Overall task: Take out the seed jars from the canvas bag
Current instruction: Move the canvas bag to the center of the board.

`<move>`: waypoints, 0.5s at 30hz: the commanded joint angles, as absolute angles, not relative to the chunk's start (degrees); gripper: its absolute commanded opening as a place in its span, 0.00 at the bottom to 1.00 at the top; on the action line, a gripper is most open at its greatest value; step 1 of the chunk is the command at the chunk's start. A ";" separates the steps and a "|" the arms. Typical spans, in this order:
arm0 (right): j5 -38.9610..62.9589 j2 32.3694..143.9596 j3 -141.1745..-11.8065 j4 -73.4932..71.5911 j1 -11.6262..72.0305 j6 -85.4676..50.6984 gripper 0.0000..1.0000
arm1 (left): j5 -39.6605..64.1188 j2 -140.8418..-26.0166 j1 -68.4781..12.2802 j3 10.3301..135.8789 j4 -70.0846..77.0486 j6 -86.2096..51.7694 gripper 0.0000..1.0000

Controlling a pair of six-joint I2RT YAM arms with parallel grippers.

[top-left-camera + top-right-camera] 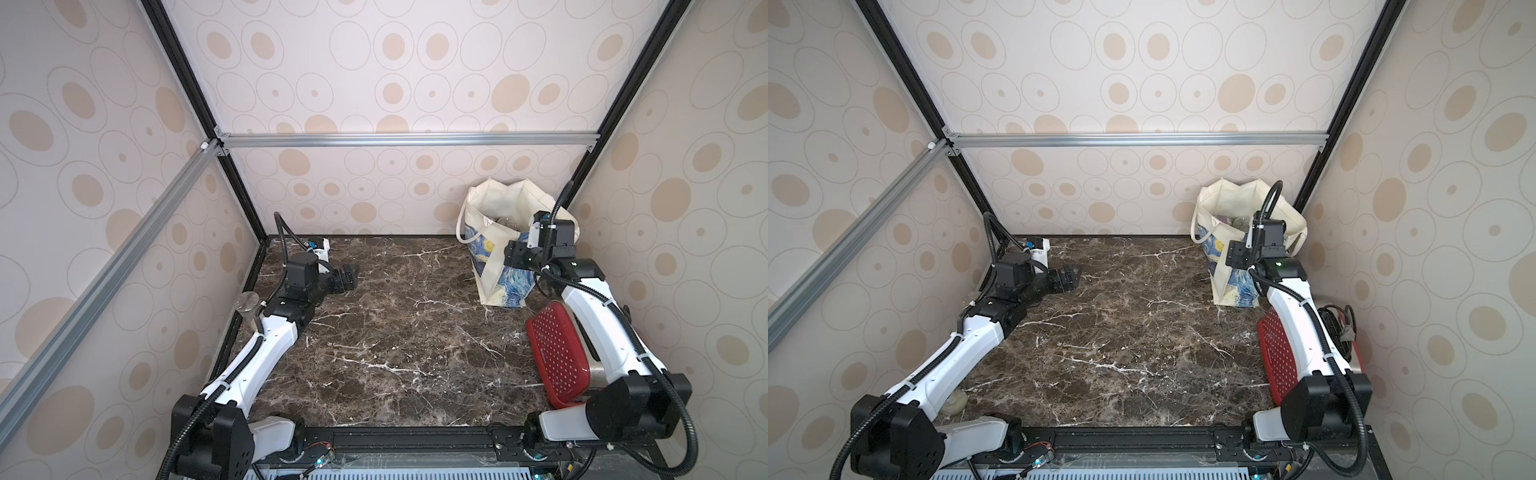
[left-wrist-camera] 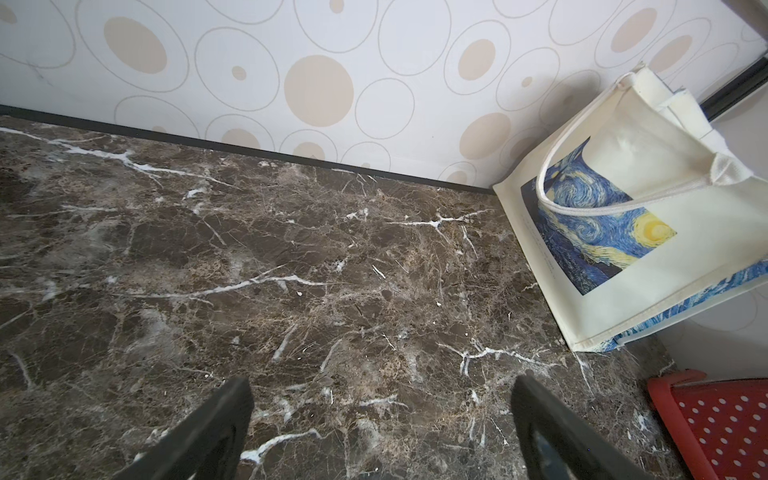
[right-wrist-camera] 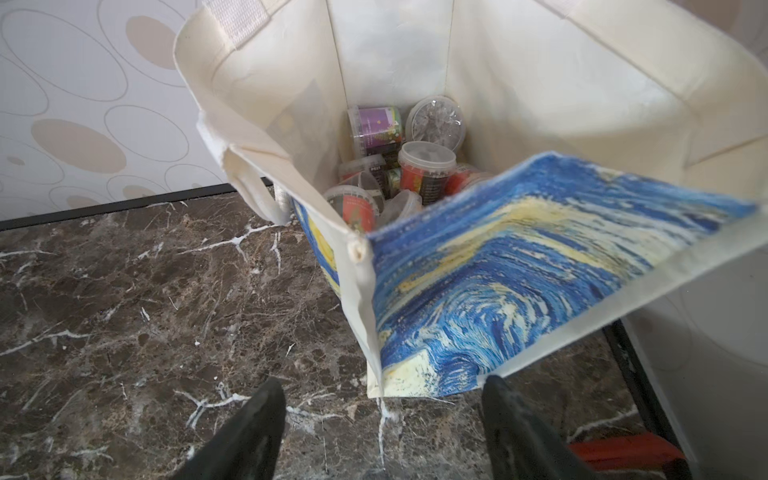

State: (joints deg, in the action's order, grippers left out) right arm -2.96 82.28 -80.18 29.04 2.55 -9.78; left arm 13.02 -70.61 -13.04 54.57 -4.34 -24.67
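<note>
Several seed jars (image 3: 424, 166) beyond right jaws

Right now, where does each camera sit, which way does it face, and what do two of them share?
Top views: high at the robot's front, looking down toward the back wall; left arm, right arm, canvas bag far right.
Left wrist: low over the table, facing the bag's printed side; open left gripper shows.
Right wrist: above the bag's near rim, looking in at seed jars; open right gripper shows.
Shared: all four show the bag.

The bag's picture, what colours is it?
Swirly blue and yellow on the cream canvas bag, clearest in the left wrist view.
</note>
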 commanded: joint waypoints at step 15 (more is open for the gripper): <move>5.64 86.11 -81.88 23.05 2.82 -1.18 0.00 | 14.56 -70.76 -13.53 55.39 -2.99 -24.96 0.98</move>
